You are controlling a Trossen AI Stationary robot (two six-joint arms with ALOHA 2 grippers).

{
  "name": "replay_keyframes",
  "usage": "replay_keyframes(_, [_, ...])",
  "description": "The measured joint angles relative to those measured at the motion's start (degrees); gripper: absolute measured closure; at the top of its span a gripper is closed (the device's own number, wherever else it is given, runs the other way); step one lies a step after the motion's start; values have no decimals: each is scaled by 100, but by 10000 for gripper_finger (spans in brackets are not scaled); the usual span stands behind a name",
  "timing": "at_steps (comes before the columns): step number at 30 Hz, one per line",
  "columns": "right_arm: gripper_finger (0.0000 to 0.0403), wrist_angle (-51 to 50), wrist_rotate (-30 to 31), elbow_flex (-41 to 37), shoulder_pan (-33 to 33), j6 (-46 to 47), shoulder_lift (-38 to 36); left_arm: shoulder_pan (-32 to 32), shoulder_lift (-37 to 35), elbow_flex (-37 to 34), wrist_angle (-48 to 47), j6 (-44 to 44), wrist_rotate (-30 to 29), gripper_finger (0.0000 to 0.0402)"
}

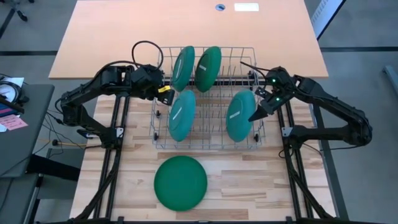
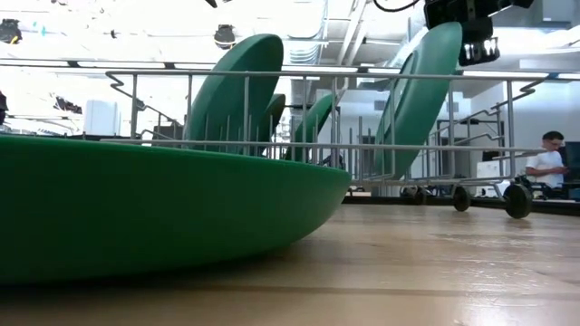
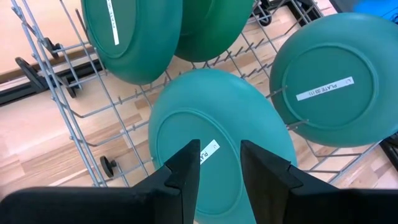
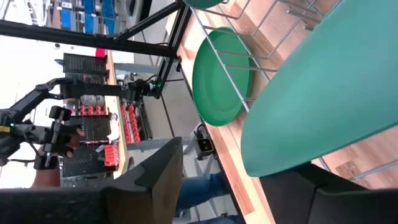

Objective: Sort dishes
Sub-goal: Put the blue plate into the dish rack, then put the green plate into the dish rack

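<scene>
A wire rack [image 1: 205, 146] holds four plates standing on edge between its tines. At the back are a teal plate [image 1: 183, 67] and a dark green plate [image 1: 208, 66]. At the front are a teal plate on the left [image 1: 181, 116] and a teal plate on the right [image 1: 240, 116]. A dark green plate [image 1: 180, 182] lies flat on the table in front of the rack. My left gripper [image 1: 163, 93] is open above the front left teal plate [image 3: 217, 118]. My right gripper [image 1: 256, 114] is open at the front right plate's upper rim [image 4: 249, 155]. My right gripper stands open astride the upper rim [image 4: 261, 158] of the front right teal plate, coming from the table's right and above. One finger [image 4: 311, 186] lies close under the plate's face, and I cannot tell whether it touches. The other finger [image 4: 158, 174] is clear. The plate stands in the rack.
The rack stands on small wheels [image 2: 518, 201]. A tan tabletop [image 1: 186, 25] lies behind the rack, and the arm frames [image 1: 115, 134] flank it. A black cable [image 1: 146, 48] loops at the rack's far left corner. A person [image 2: 548, 163] sits in the room beyond the table.
</scene>
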Motion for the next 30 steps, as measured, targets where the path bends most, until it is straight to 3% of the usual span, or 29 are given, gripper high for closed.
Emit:
replay_keyframes(16, [177, -1036, 45, 1020, -376, -115, -13, 0, 2, 0, 2, -2, 83, 292])
replay_keyframes(30, [177, -1070, 508, 1056, -417, -185, 111, 1, 2, 0, 2, 50, 182, 292])
